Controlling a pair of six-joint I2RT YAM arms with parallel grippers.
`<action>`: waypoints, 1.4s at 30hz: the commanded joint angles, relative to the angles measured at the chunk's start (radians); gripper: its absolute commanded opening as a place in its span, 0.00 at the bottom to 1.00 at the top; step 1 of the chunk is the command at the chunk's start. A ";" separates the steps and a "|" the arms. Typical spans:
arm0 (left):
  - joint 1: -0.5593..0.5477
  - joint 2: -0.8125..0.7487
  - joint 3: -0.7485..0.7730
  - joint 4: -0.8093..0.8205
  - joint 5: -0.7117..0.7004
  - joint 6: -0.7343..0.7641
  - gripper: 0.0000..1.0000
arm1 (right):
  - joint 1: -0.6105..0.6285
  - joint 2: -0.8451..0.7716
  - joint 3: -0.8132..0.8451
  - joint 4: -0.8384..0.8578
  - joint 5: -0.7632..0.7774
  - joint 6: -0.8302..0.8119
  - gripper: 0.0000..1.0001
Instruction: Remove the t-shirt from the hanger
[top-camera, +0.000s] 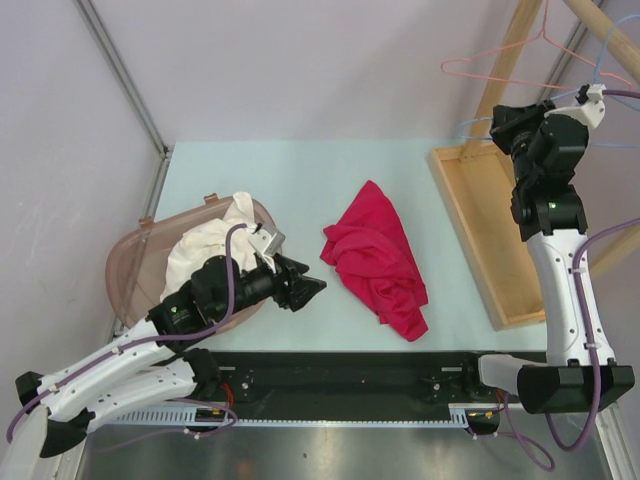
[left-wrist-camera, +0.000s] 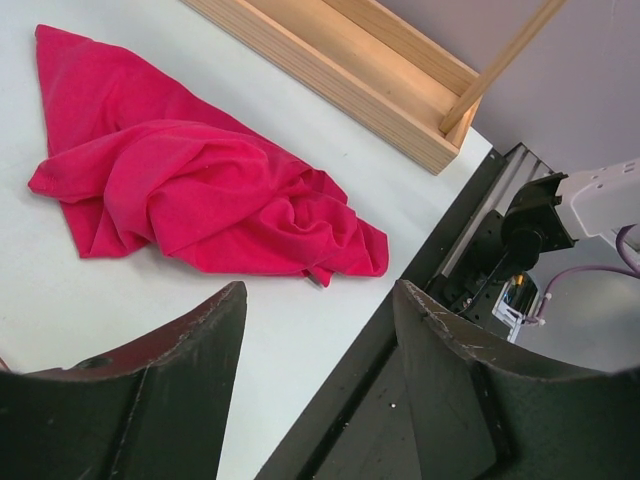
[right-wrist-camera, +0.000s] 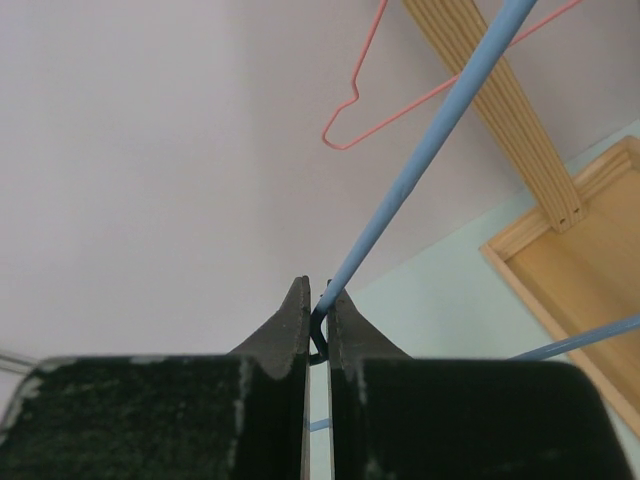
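Note:
The red t-shirt (top-camera: 375, 260) lies crumpled on the table's middle, off any hanger; it also shows in the left wrist view (left-wrist-camera: 200, 190). My left gripper (top-camera: 310, 290) is open and empty, well above the table just left of the shirt, with its fingertips apart in its own view (left-wrist-camera: 320, 290). My right gripper (top-camera: 497, 125) is raised at the far right by the wooden rack. It is shut on the bare blue hanger (right-wrist-camera: 430, 160), whose wire runs between the closed fingertips (right-wrist-camera: 318, 290).
A brown basket (top-camera: 130, 270) holding white cloth (top-camera: 215, 240) sits at the left, under my left arm. A wooden tray (top-camera: 480, 230) lies at the right. A pink hanger (top-camera: 520, 65) hangs on the wooden rack (top-camera: 515, 50).

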 joint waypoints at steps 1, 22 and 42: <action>0.006 -0.001 0.039 0.022 0.019 0.003 0.65 | -0.017 -0.030 -0.009 0.047 -0.012 0.091 0.00; 0.006 0.004 0.024 0.060 0.051 -0.012 0.66 | -0.026 -0.101 -0.086 -0.134 0.011 0.153 0.64; 0.021 0.351 0.165 0.059 0.059 -0.057 1.00 | 0.584 -0.197 -0.145 -0.645 0.603 -0.263 1.00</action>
